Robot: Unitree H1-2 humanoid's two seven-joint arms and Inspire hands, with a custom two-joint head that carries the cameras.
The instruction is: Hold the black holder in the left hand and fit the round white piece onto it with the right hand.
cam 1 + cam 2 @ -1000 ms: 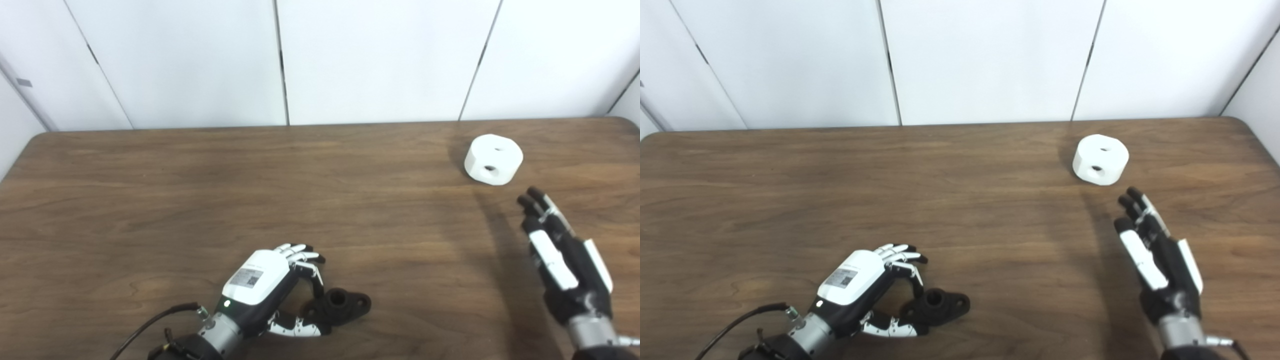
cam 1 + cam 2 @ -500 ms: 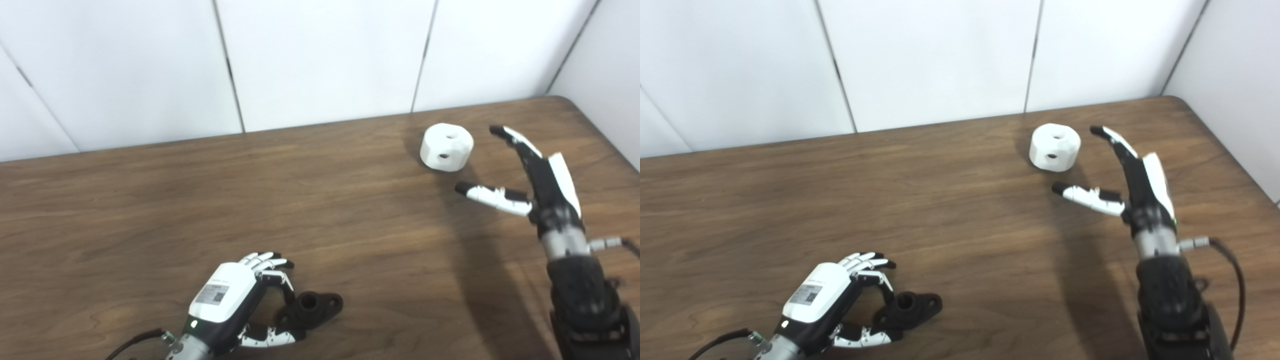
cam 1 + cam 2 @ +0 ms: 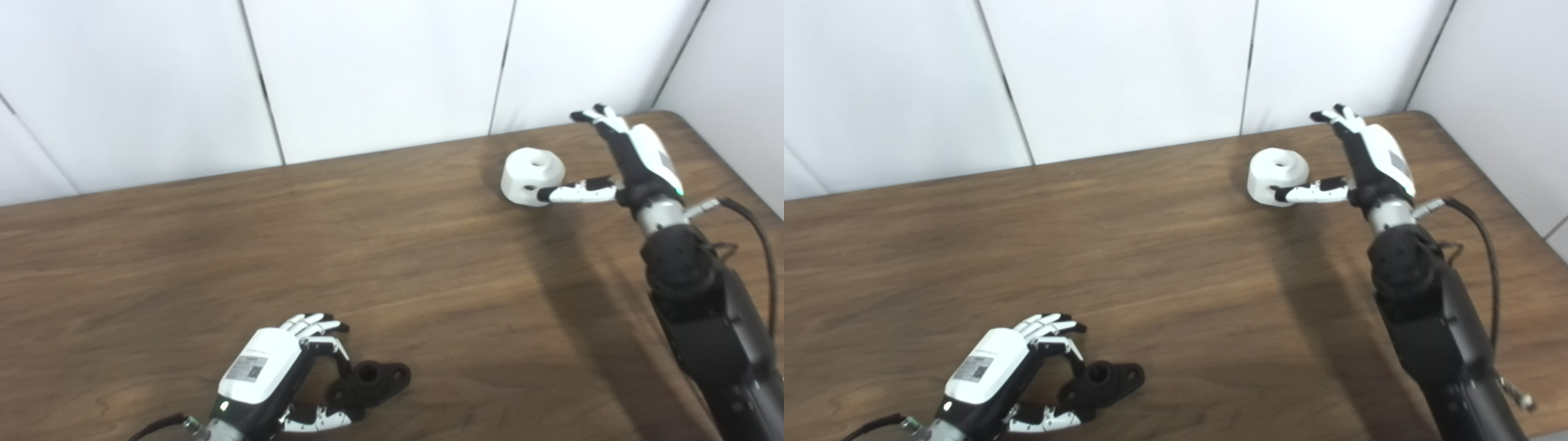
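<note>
Step in hand: pickup of round white piece [image 3: 531, 177]. Your right hand [image 3: 625, 165] is spread open and still nearing it, thumb at its near side, nothing gripped. Your left hand [image 3: 275, 380] curls about the black holder [image 3: 367, 383] on the table [image 3: 392, 245]; close the right fingers once they are around the white piece

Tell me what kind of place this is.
Probably a lab or test cell, not a home: a bare wooden table boxed in by plain white wall panels, holding only a black holder and a round white piece.
</note>
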